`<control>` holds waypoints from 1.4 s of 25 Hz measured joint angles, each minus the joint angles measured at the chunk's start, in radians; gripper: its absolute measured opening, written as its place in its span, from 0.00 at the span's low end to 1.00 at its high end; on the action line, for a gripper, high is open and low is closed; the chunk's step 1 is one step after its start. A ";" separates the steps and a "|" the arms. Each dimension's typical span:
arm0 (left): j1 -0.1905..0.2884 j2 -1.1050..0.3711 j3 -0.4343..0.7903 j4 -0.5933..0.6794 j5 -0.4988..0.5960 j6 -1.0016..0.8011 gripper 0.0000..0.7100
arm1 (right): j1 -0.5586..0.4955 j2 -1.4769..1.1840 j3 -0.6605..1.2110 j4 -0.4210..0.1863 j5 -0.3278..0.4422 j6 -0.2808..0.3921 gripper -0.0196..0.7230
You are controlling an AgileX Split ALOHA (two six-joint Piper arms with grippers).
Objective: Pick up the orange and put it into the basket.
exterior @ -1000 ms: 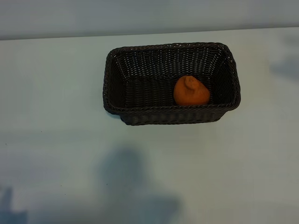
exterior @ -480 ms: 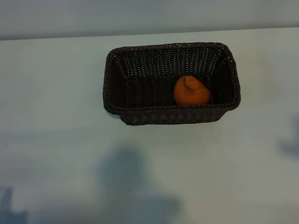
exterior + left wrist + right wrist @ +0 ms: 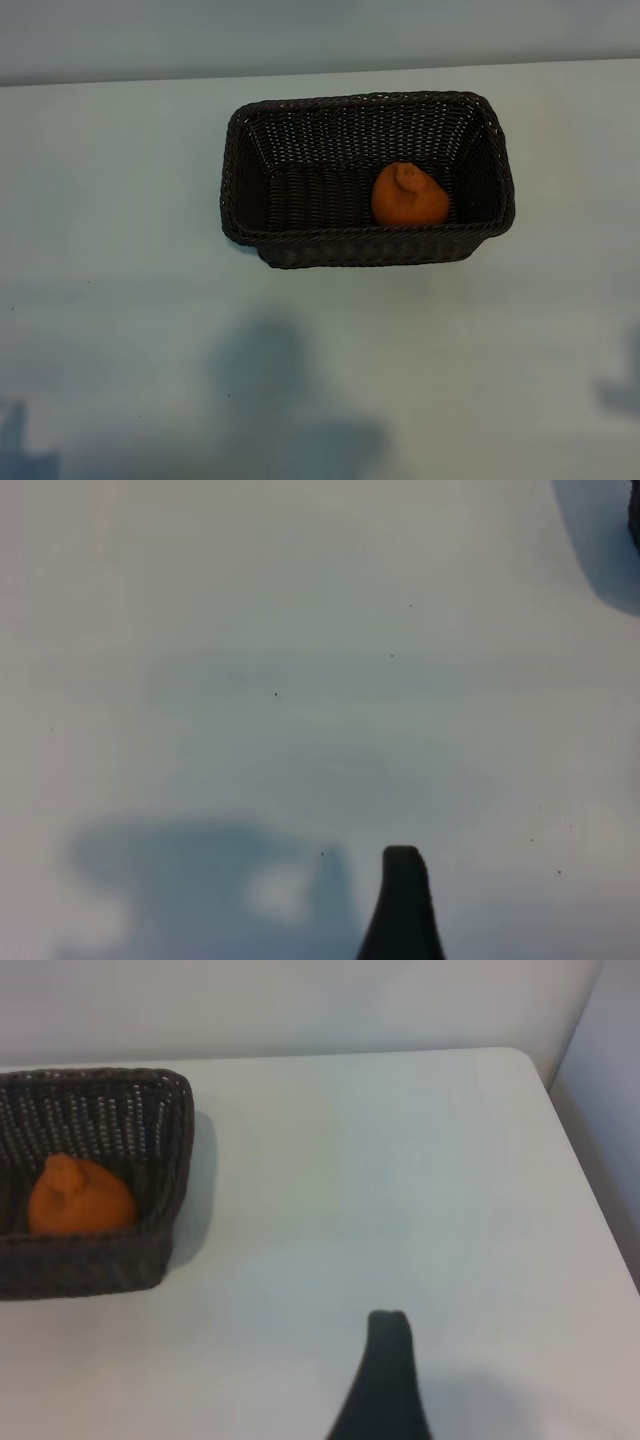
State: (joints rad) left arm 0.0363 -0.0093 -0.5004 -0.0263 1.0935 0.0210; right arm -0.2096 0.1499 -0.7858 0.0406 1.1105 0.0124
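Observation:
The orange [image 3: 408,196] lies inside the dark woven basket [image 3: 232,190], at its right end against the near wall. The right wrist view shows the same orange [image 3: 78,1198] in the basket [image 3: 100,1260], well away from my right gripper [image 3: 310,1400]. Only one dark finger [image 3: 388,1380] of that gripper shows, over bare table, holding nothing. My left gripper [image 3: 320,920] hangs over bare table too, with one finger [image 3: 403,905] showing and nothing in it. Neither arm appears in the exterior view.
The pale table [image 3: 120,300] spreads wide around the basket. Its far edge [image 3: 320,72] meets a grey wall. In the right wrist view the table's corner [image 3: 520,1055] lies beyond the gripper. Soft arm shadows fall near the front edge.
A shadow at the table's right side has slid from the far part toward the front edge. The orange and basket have not moved.

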 joint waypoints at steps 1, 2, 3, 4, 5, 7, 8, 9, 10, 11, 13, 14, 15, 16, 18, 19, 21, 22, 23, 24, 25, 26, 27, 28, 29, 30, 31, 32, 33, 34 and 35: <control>0.000 0.000 0.000 0.000 0.000 0.000 0.81 | 0.000 -0.027 0.019 -0.003 -0.008 0.001 0.81; 0.000 0.000 0.000 0.000 0.000 0.000 0.81 | 0.000 -0.048 0.040 -0.006 -0.017 0.001 0.81; 0.000 0.000 0.000 0.000 0.000 0.000 0.81 | 0.002 -0.072 0.061 -0.009 -0.022 0.001 0.80; 0.000 0.000 0.000 0.000 0.000 0.000 0.81 | 0.006 -0.100 0.080 -0.012 -0.027 0.001 0.80; 0.000 0.000 0.000 0.000 0.000 0.000 0.81 | 0.013 -0.119 0.098 -0.013 -0.028 0.001 0.79; 0.000 0.000 0.000 0.000 0.000 0.000 0.81 | 0.020 -0.151 0.127 -0.015 -0.030 0.001 0.77; 0.000 0.000 0.000 0.000 0.000 0.000 0.81 | 0.022 -0.157 0.140 -0.016 -0.032 0.001 0.76; 0.000 0.000 0.000 0.000 0.000 0.000 0.81 | 0.022 -0.158 0.153 -0.019 -0.032 0.001 0.75; 0.000 0.000 0.000 0.000 0.000 0.000 0.81 | 0.022 -0.158 0.163 -0.021 -0.030 0.000 0.74; 0.000 0.000 0.000 0.001 0.000 0.000 0.81 | 0.022 -0.158 0.175 -0.021 -0.028 -0.002 0.73; 0.000 0.000 0.000 0.001 0.000 0.000 0.81 | 0.022 -0.158 0.197 -0.023 -0.021 -0.004 0.71; 0.000 0.000 0.000 0.001 0.000 0.000 0.81 | 0.022 -0.158 0.207 -0.023 -0.020 -0.005 0.71; 0.000 0.000 0.000 0.001 0.000 0.000 0.81 | 0.022 -0.158 0.217 -0.024 -0.020 -0.005 0.71; 0.000 0.000 0.000 0.001 0.000 -0.004 0.81 | 0.022 -0.158 0.228 -0.025 -0.020 -0.005 0.71; 0.000 0.000 0.000 0.002 0.000 -0.004 0.81 | 0.022 -0.158 0.252 -0.026 -0.020 -0.005 0.71; 0.000 0.000 0.000 0.002 0.000 -0.004 0.81 | 0.022 -0.158 0.263 -0.025 -0.019 -0.005 0.71; 0.000 0.000 0.000 0.002 0.000 -0.003 0.81 | 0.022 -0.158 0.279 -0.023 -0.018 -0.005 0.71; 0.000 0.000 0.000 0.002 0.000 -0.003 0.81 | 0.022 -0.158 0.280 -0.023 -0.018 -0.005 0.71; 0.000 0.000 0.000 0.002 0.000 -0.003 0.81 | 0.022 -0.158 0.280 -0.022 -0.018 -0.005 0.71; 0.000 0.000 0.000 0.002 0.000 -0.003 0.81 | 0.022 -0.158 0.280 -0.022 -0.018 -0.006 0.71; 0.000 0.000 0.000 0.002 0.000 -0.003 0.81 | 0.022 -0.158 0.280 -0.023 -0.018 -0.006 0.71; 0.000 0.000 0.000 0.002 0.000 -0.003 0.81 | 0.022 -0.158 0.280 -0.024 -0.018 -0.006 0.71; 0.000 0.000 0.000 0.002 0.000 -0.003 0.81 | 0.022 -0.158 0.280 -0.025 -0.018 -0.006 0.71; 0.000 0.000 0.000 0.002 0.000 -0.002 0.81 | 0.022 -0.158 0.280 -0.025 -0.019 -0.006 0.71; 0.000 0.000 0.000 0.002 0.000 -0.002 0.81 | 0.022 -0.158 0.284 -0.026 -0.022 -0.006 0.71; 0.000 0.000 0.000 0.002 0.000 -0.002 0.81 | 0.022 -0.158 0.291 -0.026 -0.031 -0.006 0.71; 0.000 0.000 0.000 0.002 0.000 -0.002 0.81 | 0.022 -0.158 0.296 -0.026 -0.035 -0.006 0.71; 0.000 0.000 0.000 0.002 0.000 -0.002 0.81 | 0.022 -0.158 0.297 -0.026 -0.037 -0.005 0.70; 0.000 0.000 0.000 0.002 0.000 -0.002 0.81 | 0.022 -0.158 0.297 -0.026 -0.040 -0.005 0.70; 0.000 0.000 0.000 0.002 0.000 -0.002 0.81 | 0.022 -0.158 0.297 -0.026 -0.040 -0.005 0.70; 0.000 0.000 0.000 0.002 0.000 -0.002 0.81 | 0.022 -0.158 0.297 -0.026 -0.040 -0.005 0.70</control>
State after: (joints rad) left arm 0.0363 -0.0093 -0.5004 -0.0243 1.0935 0.0190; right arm -0.1879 -0.0081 -0.4887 0.0149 1.0704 0.0074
